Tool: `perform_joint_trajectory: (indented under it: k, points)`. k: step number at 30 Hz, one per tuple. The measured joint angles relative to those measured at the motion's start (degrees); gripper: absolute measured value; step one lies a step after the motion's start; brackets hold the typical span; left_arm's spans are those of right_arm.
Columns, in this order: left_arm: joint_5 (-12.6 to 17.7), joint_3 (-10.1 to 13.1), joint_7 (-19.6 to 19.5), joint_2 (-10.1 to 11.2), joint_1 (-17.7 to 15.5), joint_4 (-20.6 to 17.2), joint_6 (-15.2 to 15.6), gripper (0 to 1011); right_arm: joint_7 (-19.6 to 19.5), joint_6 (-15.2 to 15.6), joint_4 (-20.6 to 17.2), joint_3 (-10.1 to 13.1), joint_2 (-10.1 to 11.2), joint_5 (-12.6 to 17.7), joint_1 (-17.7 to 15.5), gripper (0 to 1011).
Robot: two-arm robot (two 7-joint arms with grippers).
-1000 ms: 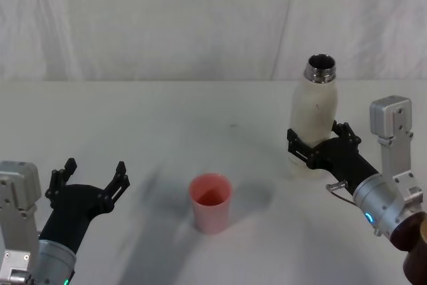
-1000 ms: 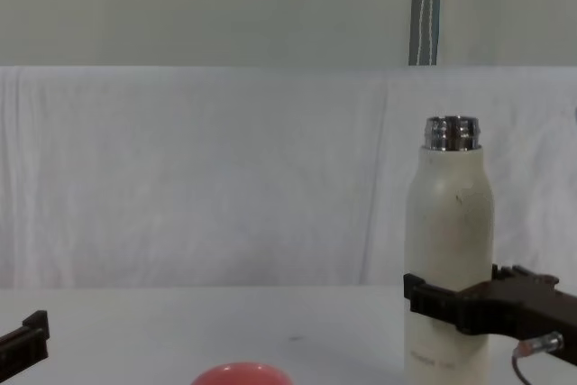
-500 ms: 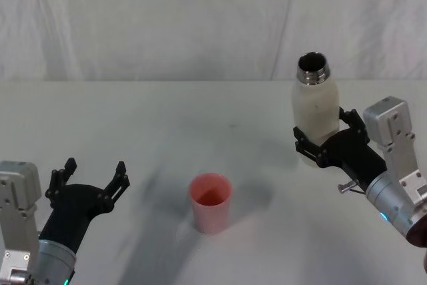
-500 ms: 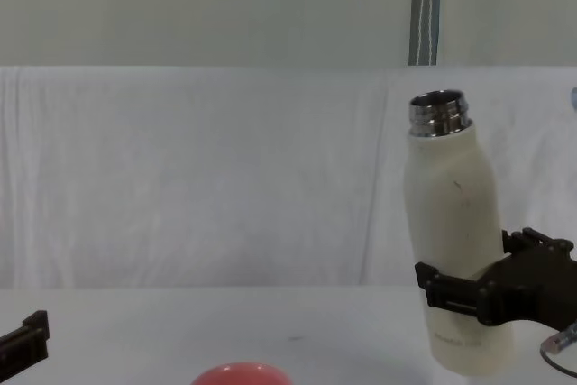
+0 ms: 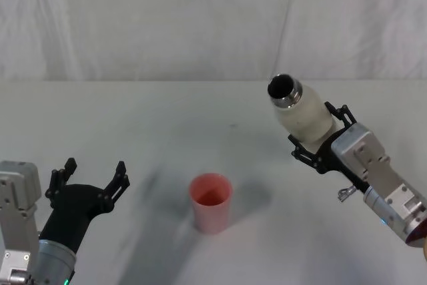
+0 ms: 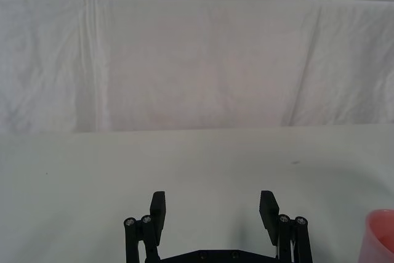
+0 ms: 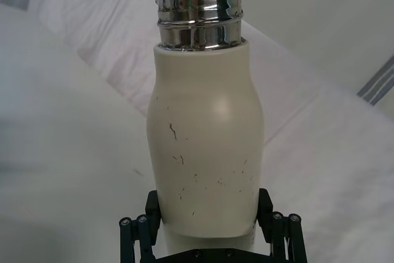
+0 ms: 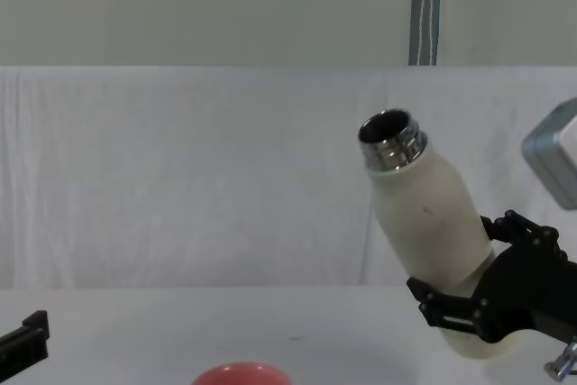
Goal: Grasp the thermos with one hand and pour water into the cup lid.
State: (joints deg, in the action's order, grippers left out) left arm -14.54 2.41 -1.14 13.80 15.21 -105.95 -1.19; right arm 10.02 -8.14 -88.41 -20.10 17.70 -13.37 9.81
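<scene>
No readable text, label, brand, number or sign anywhere. Tall cream-white matte thermos with shiny threaded steel neck (image 7: 206, 152): only small dark scuffs on body, no lettering legible. Small coral-pink cup lid (image 5: 211, 201): plain, unmarked. White cloth backdrop (image 8: 198, 178) and white worktop (image 5: 167, 125): blank.
</scene>
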Motion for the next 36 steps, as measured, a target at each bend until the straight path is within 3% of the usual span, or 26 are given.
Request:
perform_joint_trajectory:
  k: [10,16,36]
  points:
    - [0.0,0.0,0.0,0.0,0.0,0.0,0.0,1001,-2.9,-3.0,1.1,-1.3,1.2,-8.6,0.3,956]
    - [0.0,0.0,0.0,0.0,0.0,0.0,0.0,1001,-3.9,-4.2,1.5,-1.9,1.8,-11.9,0.4,956]
    - [0.0,0.0,0.0,0.0,0.0,0.0,0.0,1001,-5.8,-5.9,2.4,-4.0,3.1,-18.1,0.2,956]
